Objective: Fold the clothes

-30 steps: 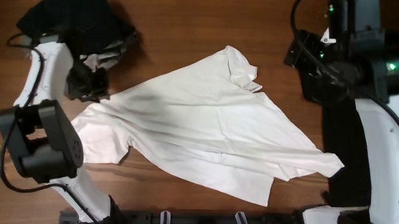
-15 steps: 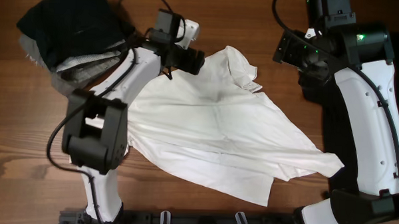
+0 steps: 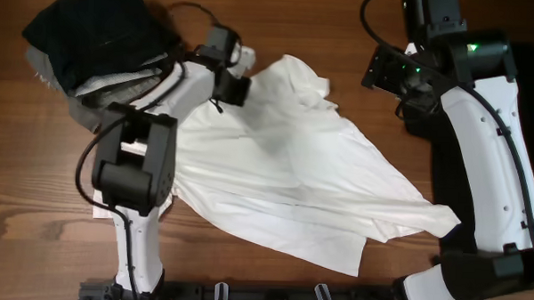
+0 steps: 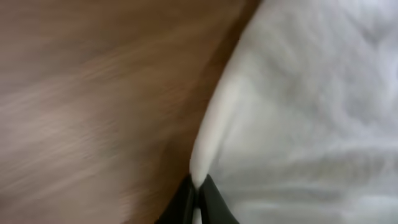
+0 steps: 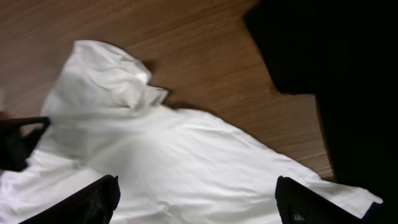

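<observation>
where the table (image 3: 280, 26) reaches its far left corner, a heap of dark clothes (image 3: 88, 32) sits at the top, with paler fabric poking out beneath it. just right of the heap the left gripper (image 4: 198, 190) is clenched on the upper left edge of the white shirt (image 3: 284, 177), a thin fold of cloth nipped between its closed fingertips (the wrist view is blurred, but the pinch is plain). the shirt lies crumpled and spread diagonally across the middle of the table, collar end toward the top, its lower right corner reaching the black surface (image 3: 453, 174) at the right. beyond the collar the right gripper (image 5: 199, 208) hangs above the wood, fingers spread wide, holding nothing.
</observation>
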Robot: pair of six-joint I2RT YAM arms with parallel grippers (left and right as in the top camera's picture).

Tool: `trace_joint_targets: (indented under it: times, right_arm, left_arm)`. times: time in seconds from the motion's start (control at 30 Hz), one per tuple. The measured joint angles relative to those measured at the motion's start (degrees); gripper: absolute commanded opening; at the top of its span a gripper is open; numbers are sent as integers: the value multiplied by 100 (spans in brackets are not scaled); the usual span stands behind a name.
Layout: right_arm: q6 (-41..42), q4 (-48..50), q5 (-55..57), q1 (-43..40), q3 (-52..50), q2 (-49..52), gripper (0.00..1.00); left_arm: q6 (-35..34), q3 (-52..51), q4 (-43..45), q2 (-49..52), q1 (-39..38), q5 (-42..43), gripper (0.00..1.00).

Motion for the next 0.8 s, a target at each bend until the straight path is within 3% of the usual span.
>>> trace_joint_targets:
  times: [0.13,0.23,0.47,0.67,0.73,0.8]
  right_arm:
    - [74,-105,-7,-219,0,391,83]
    - [-313,-173,-334,-332,-4,1016,82]
    - [-745,-415,-179,-442,-87,2933,82]
    - [-737,385,-107,-1172,-87,3390,78]
    - [-741,715,-201,-1349,-101,3458,78]
    - [-765,1047,-337,-1362,-243,3460,65]
  left_arm:
    - [-505,632,122,-442,649,-461,4]
    - [-682,872,160,-929,997,-501,4]
    - [-745,890,-168,-988,914,-496,4]
    - [-745,890,-413,-988,914,-496,4]
    - [-745,890,-448,-988,914,-496,10]
    - [-758,890,-448,-988,914,-494,15]
